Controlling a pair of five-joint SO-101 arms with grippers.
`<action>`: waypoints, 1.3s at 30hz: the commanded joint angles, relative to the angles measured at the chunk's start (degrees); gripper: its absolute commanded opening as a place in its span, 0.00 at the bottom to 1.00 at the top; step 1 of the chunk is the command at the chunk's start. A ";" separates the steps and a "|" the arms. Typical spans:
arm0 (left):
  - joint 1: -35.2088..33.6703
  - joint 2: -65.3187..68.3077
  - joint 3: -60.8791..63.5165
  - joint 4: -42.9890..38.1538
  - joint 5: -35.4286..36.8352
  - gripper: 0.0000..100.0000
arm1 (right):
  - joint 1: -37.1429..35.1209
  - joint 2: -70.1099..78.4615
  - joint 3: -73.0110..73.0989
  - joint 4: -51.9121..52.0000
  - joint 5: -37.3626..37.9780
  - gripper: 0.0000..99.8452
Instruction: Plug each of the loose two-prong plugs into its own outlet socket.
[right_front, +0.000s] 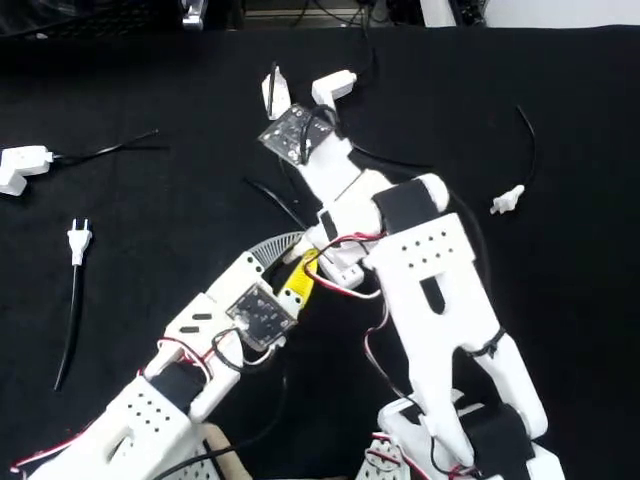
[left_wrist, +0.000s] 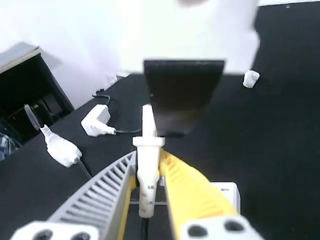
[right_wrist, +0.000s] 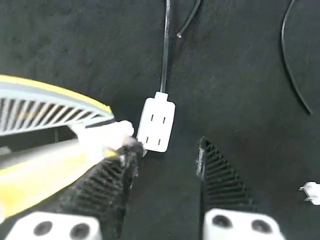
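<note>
On the black cloth (right_front: 150, 220), the outlet (right_wrist: 156, 125) lies just ahead of your right gripper (right_wrist: 167, 149), fingers (right_wrist: 220, 185) spread. Your left gripper (left_wrist: 148, 162) pinches the plug (left_wrist: 146, 145) beside it; line up squarely before pushing.

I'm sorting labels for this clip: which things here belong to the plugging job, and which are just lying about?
Job: plug held in the left end effector; outlet socket close by; two-prong plug on its cable; another loose plug; white cabled block, probably a socket.

Lying about: bare-ended black cable; dark cabinet in the background.
</note>
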 joint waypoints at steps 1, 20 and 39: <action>1.54 -8.53 -0.31 10.64 0.35 0.03 | 0.79 -0.57 -1.54 -1.05 0.35 0.18; 2.95 -16.70 -2.33 22.59 0.35 0.03 | -6.95 -10.59 -1.01 5.01 2.20 0.18; 1.10 -16.88 -2.95 22.51 0.26 0.03 | 1.58 -1.36 1.10 -1.32 2.37 0.18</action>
